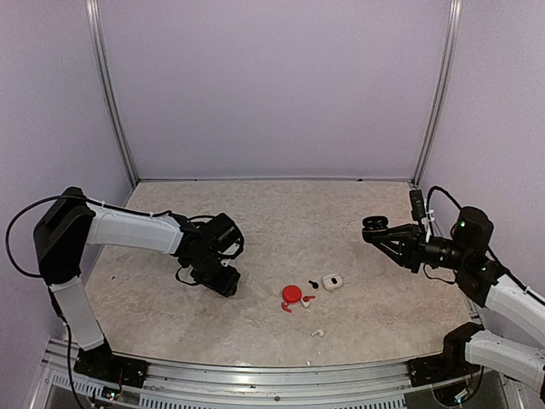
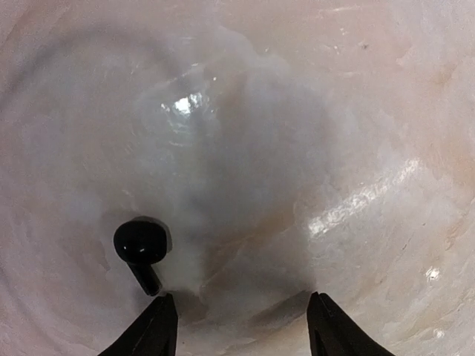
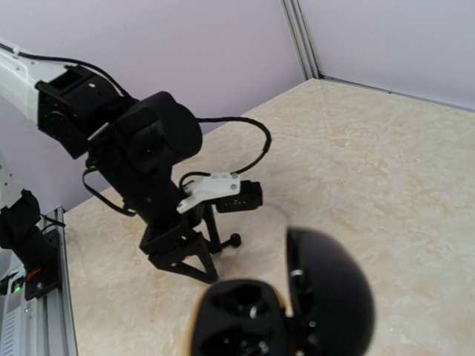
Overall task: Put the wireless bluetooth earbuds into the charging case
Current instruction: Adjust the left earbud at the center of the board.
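Hovering spread beside a tiny glossy black plastic earbud (image 2: pixel 141 248) was the left gripper (image 2: pixel 241 330); the right gripper (image 1: pixel 383 232) pinched an open rounded black case (image 3: pixel 330 293).

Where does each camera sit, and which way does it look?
Top external: above and behind the arm bases, looking down on the table; both arms show, left end effector and right end effector.
Left wrist: on the left arm, facing down at a black earbud; its two open fingertips show.
Right wrist: on the right arm, looking across the table; the black charging case it grips fills the foreground.
Shared: the top and right wrist views both show the left end effector.
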`<state>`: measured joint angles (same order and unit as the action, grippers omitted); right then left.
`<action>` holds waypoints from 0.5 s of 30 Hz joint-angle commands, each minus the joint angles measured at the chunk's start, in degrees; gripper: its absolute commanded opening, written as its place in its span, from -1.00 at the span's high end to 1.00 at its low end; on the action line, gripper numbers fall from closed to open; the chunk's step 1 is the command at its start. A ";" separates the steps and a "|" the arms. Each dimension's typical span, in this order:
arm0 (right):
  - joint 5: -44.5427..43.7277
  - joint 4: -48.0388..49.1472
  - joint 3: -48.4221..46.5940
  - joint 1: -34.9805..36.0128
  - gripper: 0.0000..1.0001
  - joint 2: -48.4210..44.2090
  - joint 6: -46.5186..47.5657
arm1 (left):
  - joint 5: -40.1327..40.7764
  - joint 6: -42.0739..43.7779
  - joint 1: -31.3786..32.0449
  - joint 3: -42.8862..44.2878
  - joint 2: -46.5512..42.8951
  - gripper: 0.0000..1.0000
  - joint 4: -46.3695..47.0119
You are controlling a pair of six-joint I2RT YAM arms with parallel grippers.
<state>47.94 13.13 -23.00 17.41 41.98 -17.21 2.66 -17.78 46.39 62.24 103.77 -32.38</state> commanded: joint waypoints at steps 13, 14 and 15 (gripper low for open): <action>0.85 -0.07 -1.32 -0.71 1.00 1.36 0.75 | 3.84 5.73 -6.58 13.44 1.17 -0.08 -12.74; 1.07 -0.04 -1.42 -0.73 1.00 1.35 0.58 | 3.52 5.78 -6.65 14.03 1.75 -0.05 -12.91; 1.29 -0.03 -1.43 -0.71 1.00 1.29 0.32 | 3.99 5.79 -6.54 14.73 2.55 -0.02 -13.41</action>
<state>48.03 13.13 -23.00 17.41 43.40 -17.19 5.67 -13.63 39.99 74.74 102.74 -42.04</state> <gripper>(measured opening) 0.234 0.533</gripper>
